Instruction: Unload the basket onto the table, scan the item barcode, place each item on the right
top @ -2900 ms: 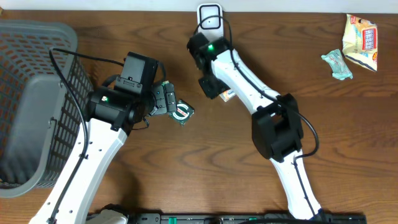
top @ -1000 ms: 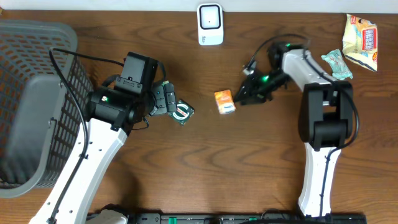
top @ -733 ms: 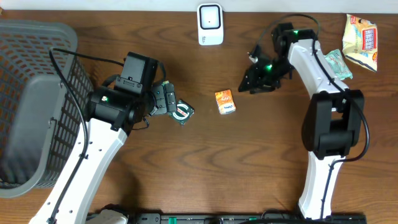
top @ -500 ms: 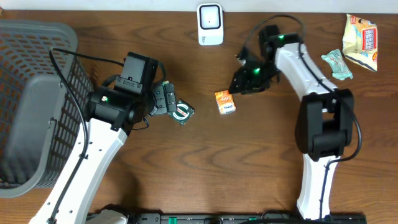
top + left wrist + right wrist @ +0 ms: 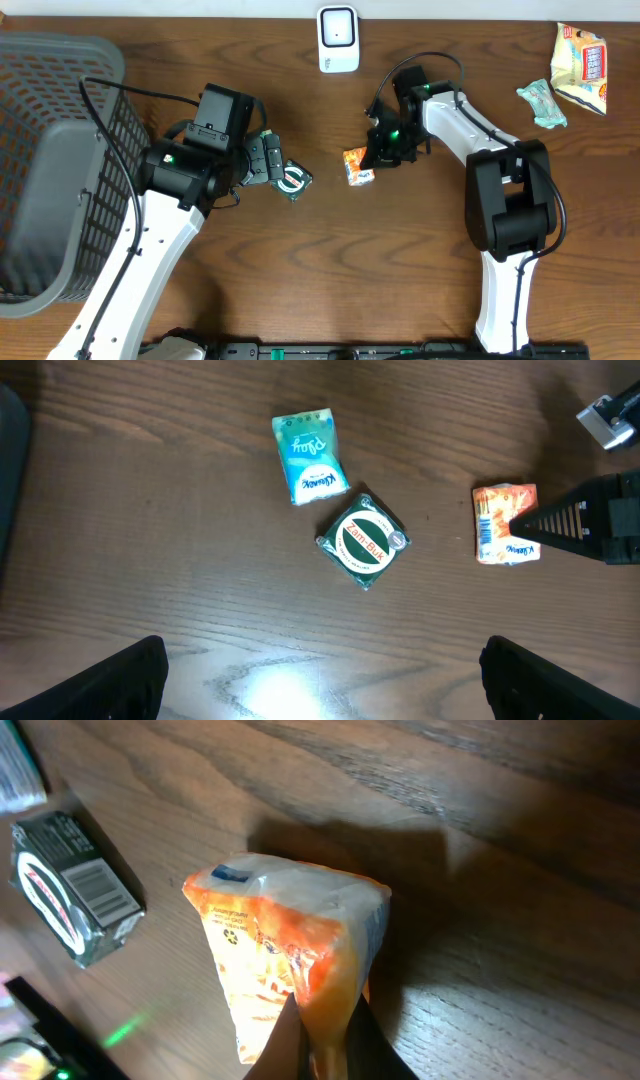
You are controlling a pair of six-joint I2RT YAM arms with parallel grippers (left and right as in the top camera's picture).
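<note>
A basket [image 5: 60, 150] is occupying the tabletop's [image 5: 300, 290] left end, and a scanner [image 5: 338, 40] is standing at the far middle edge. The packet [image 5: 357, 166] is lying near the centre, with a square box [image 5: 294, 181] lying to its left. A snack bag [image 5: 580, 65] and a sachet [image 5: 541, 103] are resting in the far right corner.

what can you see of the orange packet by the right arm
The orange packet is a small pouch of glossy crinkled film, orange with white patches, a blue mark and fine print. It lies on the wooden table, right of the green tin, one end pinched in the shut right tool.
</note>
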